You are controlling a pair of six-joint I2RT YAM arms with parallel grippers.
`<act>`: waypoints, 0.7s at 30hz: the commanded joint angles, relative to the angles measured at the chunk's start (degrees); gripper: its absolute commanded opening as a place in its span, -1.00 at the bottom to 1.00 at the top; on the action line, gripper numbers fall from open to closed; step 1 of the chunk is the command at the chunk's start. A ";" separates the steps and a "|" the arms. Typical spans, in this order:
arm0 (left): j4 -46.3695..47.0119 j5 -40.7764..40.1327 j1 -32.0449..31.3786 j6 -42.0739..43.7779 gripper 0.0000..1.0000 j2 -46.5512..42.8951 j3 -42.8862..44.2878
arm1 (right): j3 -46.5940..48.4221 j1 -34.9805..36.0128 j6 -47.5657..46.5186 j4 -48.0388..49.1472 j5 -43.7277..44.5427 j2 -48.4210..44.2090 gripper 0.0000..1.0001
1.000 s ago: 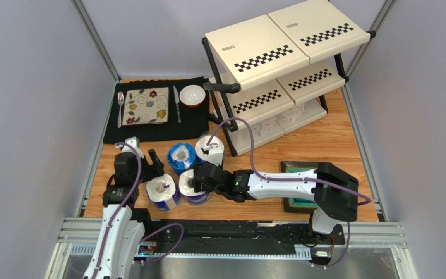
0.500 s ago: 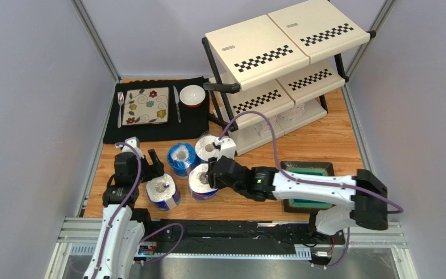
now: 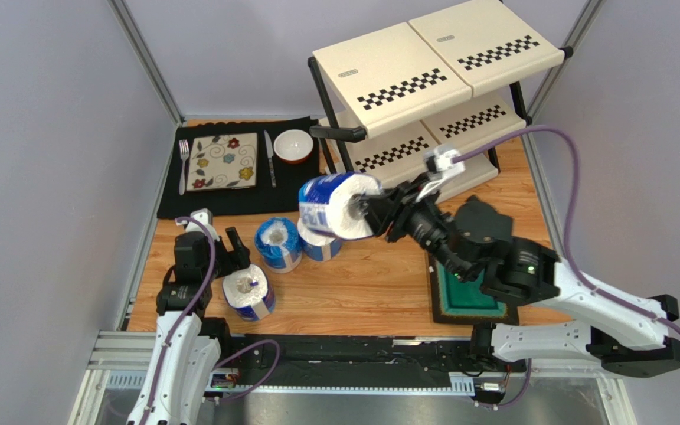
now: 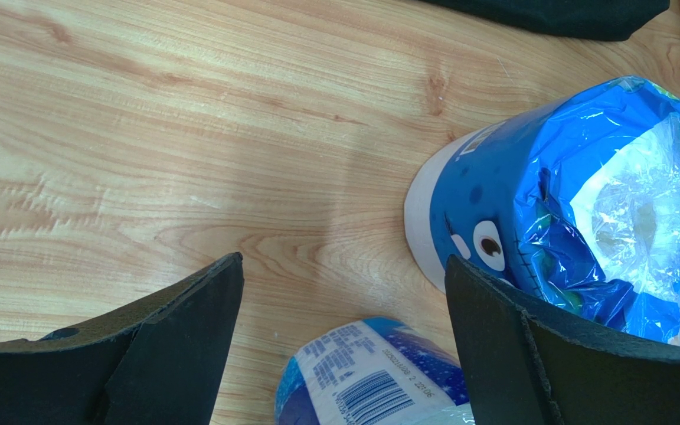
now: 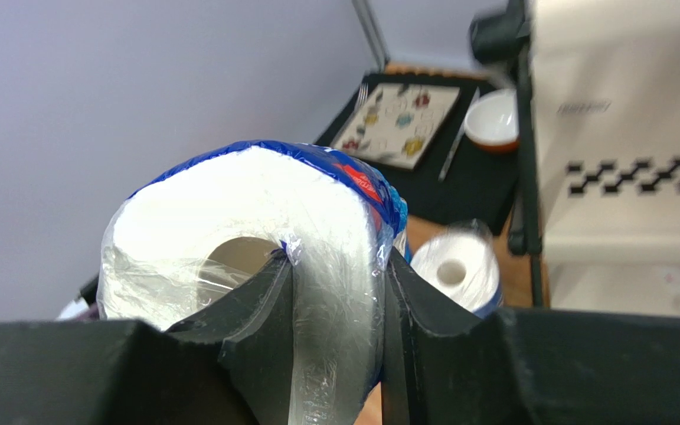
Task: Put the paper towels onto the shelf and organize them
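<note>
From above, the right claw (image 3: 366,212) is clamped on a blue-wrapped roll, the lifted roll (image 3: 335,205), held on its side off the tabletop (image 3: 379,288) just in front of the left end of the shelf (image 3: 423,66) and resting on no tier. Three more wrapped rolls stand on the tabletop: the hidden roll (image 3: 321,248), partly covered by the lifted one, the middle roll (image 3: 279,243) and the near roll (image 3: 248,292). The left claw (image 3: 219,232) sits low beside the near roll, and the right arm crosses above the green tray (image 3: 468,297). A plate (image 3: 222,161) and a bowl (image 3: 293,144) lie on the black mat (image 3: 228,199). In the left wrist view, the left claw (image 4: 343,266) is spread wide with bare tabletop (image 4: 184,133) between its fingers (image 4: 166,345); the middle roll (image 4: 583,204) stands against the right-hand finger and the near roll (image 4: 370,381) shows between the fingers at the bottom edge. In the right wrist view, the right claw (image 5: 335,292) pinches the wall of the lifted roll (image 5: 246,221), one of its fingers (image 5: 264,310) in the hollow core and the other outside the wrapper; the hidden roll (image 5: 454,270) stands beyond, beside the shelf (image 5: 618,133).
</note>
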 commanded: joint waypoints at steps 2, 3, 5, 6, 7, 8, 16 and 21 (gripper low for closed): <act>0.76 0.66 -0.09 0.87 0.84 -0.09 -0.11 | 10.04 -0.81 -13.08 3.71 13.91 -3.18 -0.60; 0.76 0.66 0.00 0.78 0.84 -0.01 -0.11 | 10.75 -1.42 -15.61 4.76 17.59 -3.44 -0.60; 0.85 0.84 -0.09 0.87 0.84 0.08 -0.11 | 12.16 -4.58 -16.87 6.17 21.11 -3.27 -0.59; 0.85 1.01 0.00 0.78 0.84 0.17 -0.11 | 14.08 -5.98 -17.74 6.61 21.05 -3.09 -0.59; 0.93 1.02 0.00 0.87 0.84 0.17 -0.11 | 15.05 -9.30 -17.92 6.53 20.18 -2.66 -0.59; 0.85 1.02 0.00 0.87 0.84 0.17 -0.11 | 15.85 -10.99 -17.84 6.61 18.69 -2.22 -0.58; 0.93 1.63 -0.09 0.78 0.84 1.05 -0.20 | 29.28 -29.17 -16.96 6.35 8.14 4.64 -0.57; 1.28 2.25 -0.09 0.78 0.83 1.14 -0.38 | 31.32 -38.41 -13.01 8.20 4.11 9.55 -0.56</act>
